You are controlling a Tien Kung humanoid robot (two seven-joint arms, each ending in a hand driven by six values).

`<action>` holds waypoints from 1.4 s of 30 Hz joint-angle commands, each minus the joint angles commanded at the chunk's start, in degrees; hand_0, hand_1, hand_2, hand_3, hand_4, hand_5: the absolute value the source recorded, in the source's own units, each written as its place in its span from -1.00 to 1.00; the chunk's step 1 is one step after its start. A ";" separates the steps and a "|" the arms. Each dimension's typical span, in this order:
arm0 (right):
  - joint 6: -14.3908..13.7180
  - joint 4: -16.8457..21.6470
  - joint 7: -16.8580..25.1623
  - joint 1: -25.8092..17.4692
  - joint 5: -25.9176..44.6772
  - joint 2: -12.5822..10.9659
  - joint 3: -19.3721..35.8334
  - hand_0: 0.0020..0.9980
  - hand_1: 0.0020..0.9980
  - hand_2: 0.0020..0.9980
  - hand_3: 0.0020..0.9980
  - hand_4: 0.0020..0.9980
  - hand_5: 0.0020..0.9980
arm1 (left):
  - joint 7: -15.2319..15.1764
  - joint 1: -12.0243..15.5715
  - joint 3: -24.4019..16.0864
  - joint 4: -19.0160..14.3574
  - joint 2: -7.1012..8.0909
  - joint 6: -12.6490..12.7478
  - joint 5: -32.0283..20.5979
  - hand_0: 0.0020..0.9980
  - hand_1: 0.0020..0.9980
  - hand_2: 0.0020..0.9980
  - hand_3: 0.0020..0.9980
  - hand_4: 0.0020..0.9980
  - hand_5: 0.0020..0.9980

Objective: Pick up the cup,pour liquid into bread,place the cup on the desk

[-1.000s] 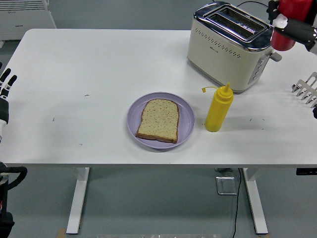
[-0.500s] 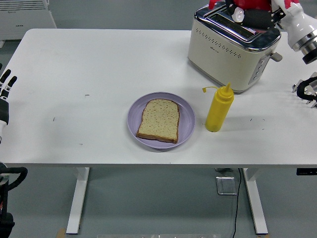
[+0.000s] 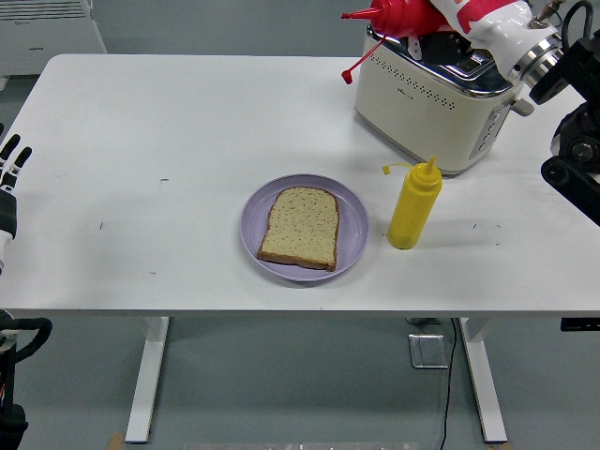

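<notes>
My right hand (image 3: 473, 21) sits at the top right of the head view, fingers wrapped around a red squeeze bottle (image 3: 405, 14) that lies nearly level, nozzle pointing left, right above the toaster (image 3: 433, 92). A small red cap (image 3: 348, 75) dangles below the nozzle on a thin tether, just off the toaster's left face. The black forearm crosses the right edge of the picture.

The bread (image 3: 300, 228) — 1 slice — lies flat on a lilac plate (image 3: 349, 208) near the surface's front edge, roughly centre. A yellow squeeze bottle (image 3: 414, 203) stands upright just right of the plate, apart from its rim, between the plate and the toaster's front corner. Its own cap hangs off to the left on a tether.

The white surface (image 3: 169, 131) is bare across the whole left half and along the far edge up to the toaster, so there is open room between the red bottle and the bread.

My left hand (image 3: 9, 169) rests at the left edge of the picture, fingers loosely extended, gripping nothing.
</notes>
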 joint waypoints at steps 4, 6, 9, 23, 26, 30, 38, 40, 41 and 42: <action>1.07 -0.21 -0.10 2.11 -8.87 -0.19 -2.22 -0.75 -0.54 -0.25 -0.13 -0.02 -0.64 | 0.01 0.04 -0.06 0.02 0.02 0.01 -0.01 0.44 0.53 0.62 0.45 0.35 1.00; 1.25 -0.16 -0.12 2.66 -11.19 -0.23 -2.86 -0.74 -0.52 -0.24 -0.13 -0.02 -0.64 | 0.00 0.07 -0.11 0.02 0.03 0.03 -0.01 0.44 0.53 0.63 0.44 0.34 1.00; 0.89 0.33 -0.20 4.46 -14.84 -0.46 -6.69 -0.74 -0.52 -0.24 -0.13 -0.02 -0.64 | 0.01 0.18 -0.26 0.02 0.07 0.03 -0.03 0.44 0.53 0.63 0.44 0.34 1.00; 0.73 -0.20 -0.54 6.52 -14.84 -0.90 -8.23 -0.75 -0.58 -0.25 -0.15 -0.05 -0.59 | 0.00 0.11 -0.42 0.06 0.15 0.07 -0.09 0.44 0.53 0.63 0.45 0.35 1.00; 0.67 -0.20 -0.60 6.30 -14.84 -0.82 -6.45 -0.74 -0.56 -0.26 -0.15 -0.05 -0.57 | 0.00 0.07 -0.42 0.09 0.14 0.08 -0.09 0.44 0.53 0.63 0.45 0.35 1.00; 0.24 0.32 -0.74 6.30 -14.84 -1.15 -4.38 -0.74 -0.56 -0.26 -0.15 -0.06 -0.58 | 0.01 0.05 -0.40 0.04 0.25 0.07 -0.09 0.44 0.53 0.63 0.45 0.35 1.00; 0.54 -0.38 -0.53 8.61 -14.84 -0.73 -15.10 -0.74 -0.56 -0.26 -0.15 -0.07 -0.57 | 0.12 -0.05 -0.29 0.11 0.15 0.03 -0.26 0.44 0.53 0.63 0.45 0.35 1.00; 0.56 -0.49 -0.57 8.65 -14.84 -0.63 -15.04 -0.74 -0.56 -0.26 -0.15 -0.07 -0.57 | 0.12 -0.11 -0.27 0.09 0.16 0.02 -0.26 0.44 0.53 0.63 0.45 0.35 1.00; 0.63 -0.56 -0.69 8.74 -14.84 -0.74 -14.14 -0.74 -0.56 -0.26 -0.15 -0.07 -0.57 | 0.11 -0.13 -0.30 0.05 0.17 0.03 -0.24 0.44 0.53 0.63 0.45 0.35 1.00; 0.60 -0.57 -0.78 8.81 -14.84 -0.92 -12.81 -0.74 -0.56 -0.26 -0.15 -0.09 -0.54 | 0.11 -0.10 -0.36 0.05 0.17 0.05 -0.24 0.44 0.53 0.63 0.45 0.35 1.00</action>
